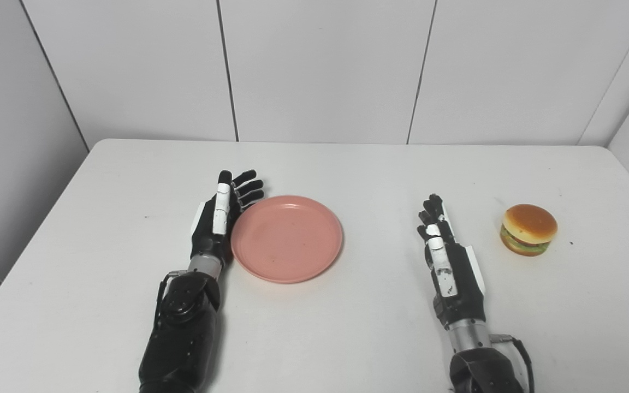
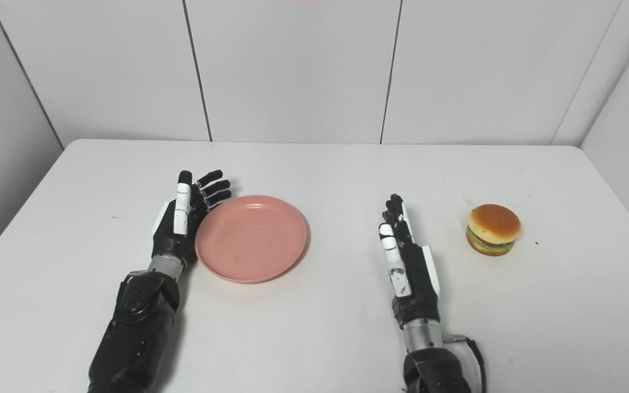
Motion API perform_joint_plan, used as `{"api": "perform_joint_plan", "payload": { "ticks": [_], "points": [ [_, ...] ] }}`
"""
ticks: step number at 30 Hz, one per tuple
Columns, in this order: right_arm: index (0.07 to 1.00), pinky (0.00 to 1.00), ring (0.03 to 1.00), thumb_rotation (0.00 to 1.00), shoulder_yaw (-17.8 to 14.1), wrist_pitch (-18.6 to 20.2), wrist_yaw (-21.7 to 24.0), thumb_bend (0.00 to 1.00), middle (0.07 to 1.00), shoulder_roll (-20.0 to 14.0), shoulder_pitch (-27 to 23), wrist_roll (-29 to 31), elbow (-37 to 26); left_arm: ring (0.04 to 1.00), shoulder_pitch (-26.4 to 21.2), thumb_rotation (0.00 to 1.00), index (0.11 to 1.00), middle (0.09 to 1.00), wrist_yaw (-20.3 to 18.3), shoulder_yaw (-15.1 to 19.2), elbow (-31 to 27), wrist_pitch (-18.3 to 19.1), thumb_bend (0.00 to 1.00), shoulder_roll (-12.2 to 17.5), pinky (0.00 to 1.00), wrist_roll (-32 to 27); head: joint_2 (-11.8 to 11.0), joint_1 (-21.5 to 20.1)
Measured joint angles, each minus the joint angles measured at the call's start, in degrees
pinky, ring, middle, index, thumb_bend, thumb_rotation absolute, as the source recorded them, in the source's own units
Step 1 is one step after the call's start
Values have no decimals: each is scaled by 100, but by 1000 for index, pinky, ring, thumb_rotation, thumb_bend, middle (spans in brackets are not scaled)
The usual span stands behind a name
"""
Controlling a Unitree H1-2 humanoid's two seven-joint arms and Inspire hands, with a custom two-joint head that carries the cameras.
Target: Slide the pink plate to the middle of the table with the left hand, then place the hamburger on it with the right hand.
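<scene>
Left robot hand (image 1: 219, 218) and right robot hand (image 1: 445, 256) edge-up, fingers apart, empty.

I see bare bench (image 1: 369, 338) between the pink plate (image 1: 287, 238) and my right robot hand (image 1: 445, 256), so that lane is open. My left robot hand (image 1: 221, 218) sits against the plate's left rim, fingers spread. Between the right robot hand and the hamburger (image 1: 529, 230) nothing stands, and the bench behind it up to the wall (image 1: 320, 71) is bare too.
</scene>
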Motion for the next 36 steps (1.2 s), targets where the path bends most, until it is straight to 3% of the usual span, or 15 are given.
{"api": "perform_joint_plan", "payload": {
  "ticks": [9, 19, 26, 36],
  "points": [
    [1000, 1000, 991, 917, 49, 120, -53, 584, 1000, 46, -27, -136, 30, 789, 118, 1000, 753, 777, -106, -196, -246, 187, 842, -187, 772, 19, 70, -89],
    [1000, 1000, 986, 914, 7, 177, -17, 605, 1000, 17, -27, 8, 17, 807, 209, 1000, 768, 787, -111, -396, -398, 257, 846, -308, 801, 125, 114, 201],
    [1000, 1000, 989, 916, -31, 191, 2, 572, 1000, -30, -27, 108, 8, 808, 209, 1000, 767, 791, -151, -486, -396, 257, 832, -391, 793, 127, 123, 535],
    [994, 1000, 990, 912, -85, 192, 20, 536, 1000, -68, -16, 267, -20, 818, 209, 1000, 777, 803, -244, -557, -396, 257, 841, -460, 782, 121, 132, 544]
  ]
}}
